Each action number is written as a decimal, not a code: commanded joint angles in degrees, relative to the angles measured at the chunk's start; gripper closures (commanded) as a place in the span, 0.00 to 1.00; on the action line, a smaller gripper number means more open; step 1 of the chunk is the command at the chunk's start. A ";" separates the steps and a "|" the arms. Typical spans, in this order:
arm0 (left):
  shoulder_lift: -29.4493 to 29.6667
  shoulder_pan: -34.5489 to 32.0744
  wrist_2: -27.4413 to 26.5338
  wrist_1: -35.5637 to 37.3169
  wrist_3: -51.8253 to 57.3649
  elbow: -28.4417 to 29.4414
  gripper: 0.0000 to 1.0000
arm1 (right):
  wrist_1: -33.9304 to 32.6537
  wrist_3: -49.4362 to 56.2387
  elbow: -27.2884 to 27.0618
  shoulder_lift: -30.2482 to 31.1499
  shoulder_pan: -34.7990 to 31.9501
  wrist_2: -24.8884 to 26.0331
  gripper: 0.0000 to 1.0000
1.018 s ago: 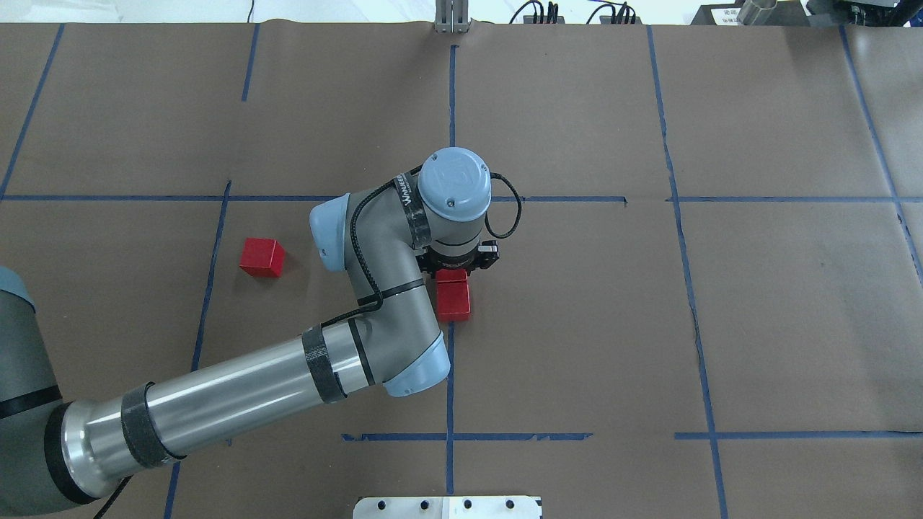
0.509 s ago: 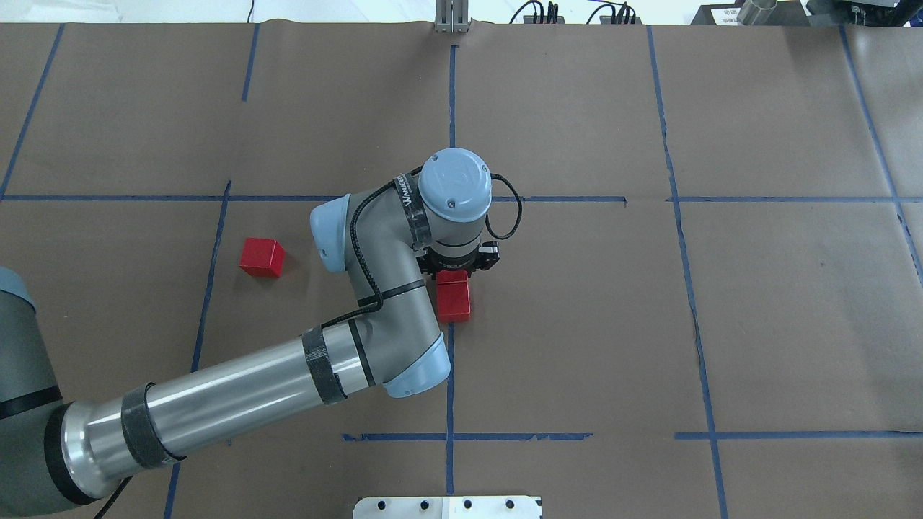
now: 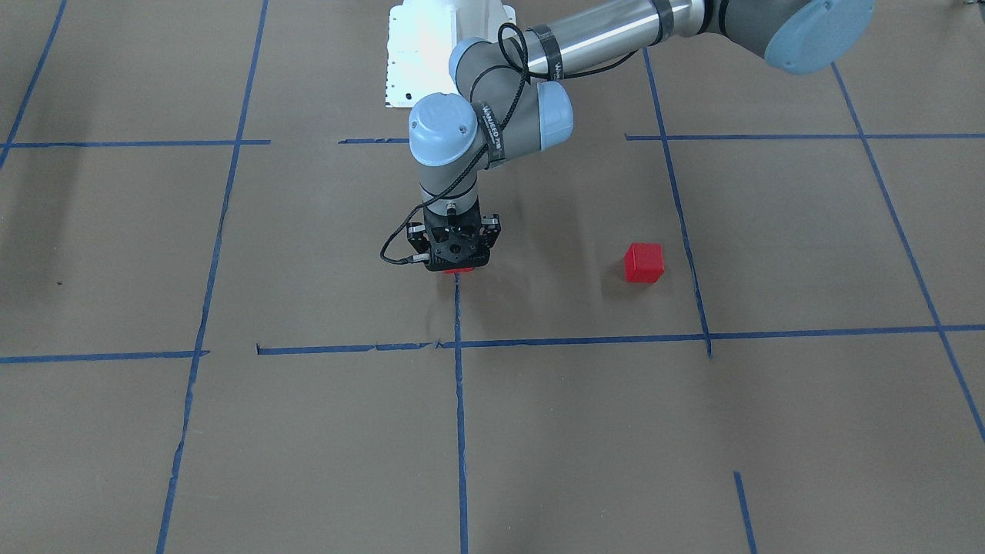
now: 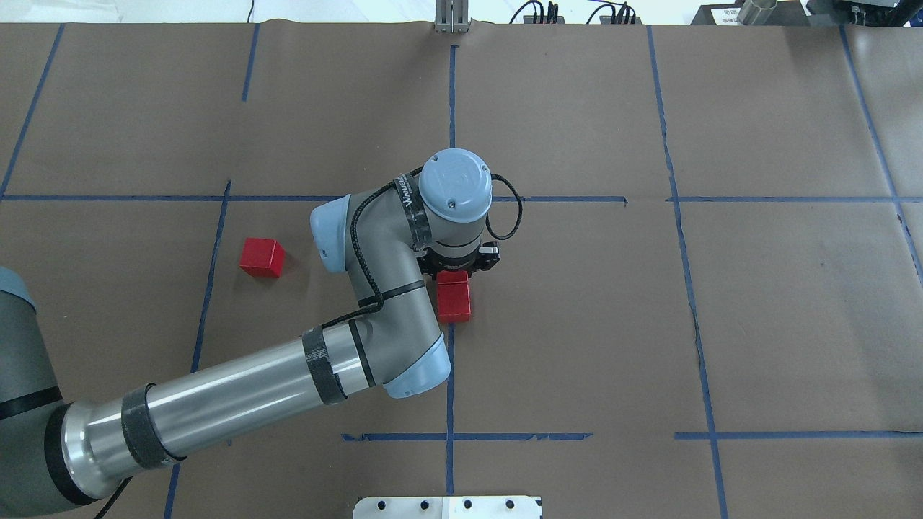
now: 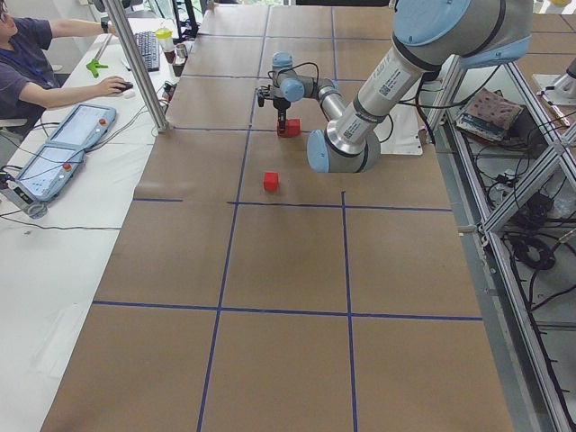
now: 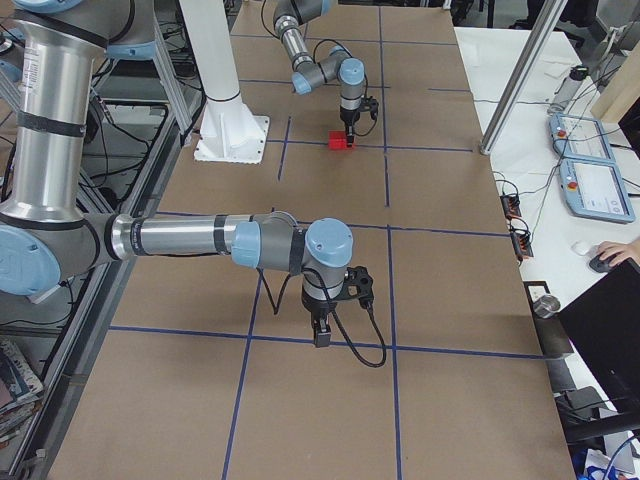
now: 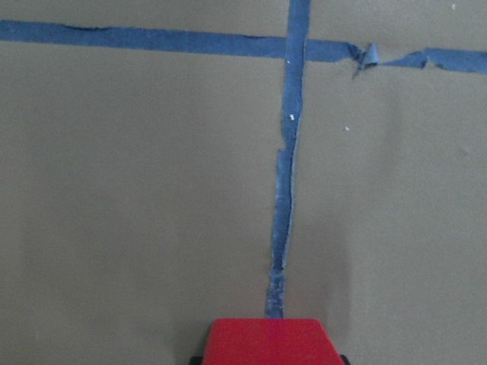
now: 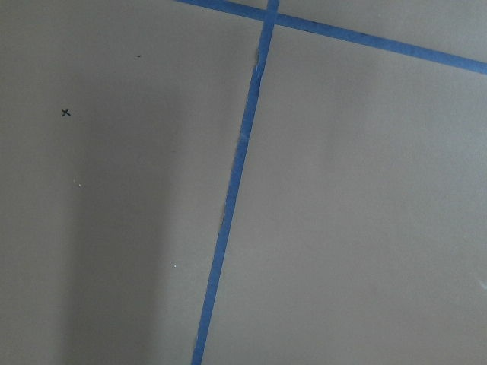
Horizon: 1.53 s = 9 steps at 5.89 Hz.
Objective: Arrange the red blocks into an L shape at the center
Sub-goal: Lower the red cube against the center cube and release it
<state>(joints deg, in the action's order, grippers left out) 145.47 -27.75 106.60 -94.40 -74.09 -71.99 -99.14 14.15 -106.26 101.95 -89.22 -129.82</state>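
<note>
Center [image 4: 548,288] of the brown paper, split by a blue tape line [image 4: 449,411], lies beneath the left arm [image 4: 238,400]. The right gripper [image 6: 320,335] hangs far off over the paper, and I cannot tell its opening. The left gripper [image 3: 457,264] points straight down, fingers pinched on the farther of two red blocks [image 4: 453,301] that touch in a row on that line. A third red block [image 4: 262,257] sits well apart, toward the robot's left.

1. Brown paper [image 4: 577,324] covers the table, blue tape [image 4: 451,108] gridding it.
2. One red block [image 4: 262,257] sits alone, off to the left.
3. Other red blocks [image 4: 453,303] at the centre [image 4: 519,288], on the tape, partly hidden.
</note>
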 commanded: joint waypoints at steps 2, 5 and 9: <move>-0.09 0.33 -0.08 -0.09 0.00 0.01 0.61 | 0.00 0.00 0.00 0.00 0.01 0.00 0.01; -0.09 0.33 -0.08 -0.09 0.00 0.01 0.48 | 0.00 -0.09 0.09 0.00 0.01 -0.08 0.01; -0.96 0.33 -0.08 0.18 0.17 -2.26 0.04 | 0.00 -0.18 -0.17 0.00 -0.08 -0.09 0.01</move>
<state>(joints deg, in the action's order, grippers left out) 145.12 -27.42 106.53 -94.30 -74.04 -72.86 -99.14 13.99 -106.34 101.95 -89.23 -129.90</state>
